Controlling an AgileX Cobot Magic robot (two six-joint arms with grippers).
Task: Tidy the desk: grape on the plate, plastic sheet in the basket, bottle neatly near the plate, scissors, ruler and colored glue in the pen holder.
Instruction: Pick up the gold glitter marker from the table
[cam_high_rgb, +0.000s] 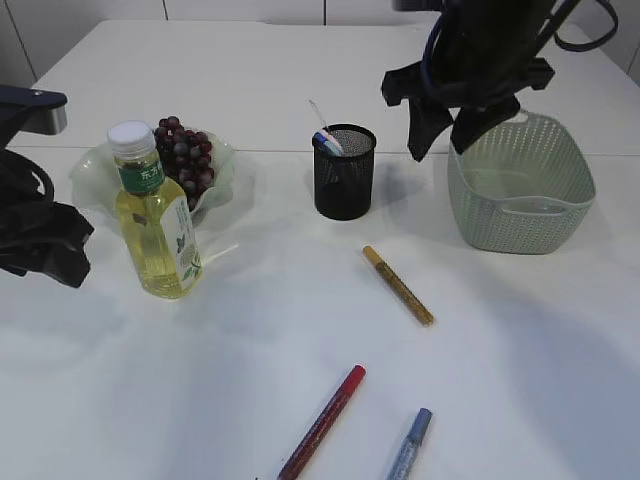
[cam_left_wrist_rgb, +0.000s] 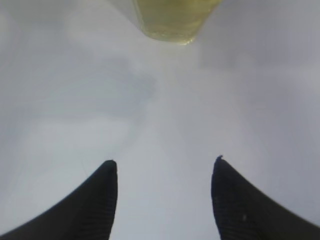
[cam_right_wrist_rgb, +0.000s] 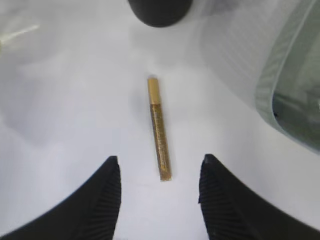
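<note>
My right claw hangs with its jaws apart and empty above the gold glitter glue pen lying on the white table. My left claw is also spread wide, empty, facing the yellow plastic bottle.

a white worktop is filling nearly the whole scene, with a faint seam running across its far half. soft, even light is casting blurred grey shadows over it.
</note>
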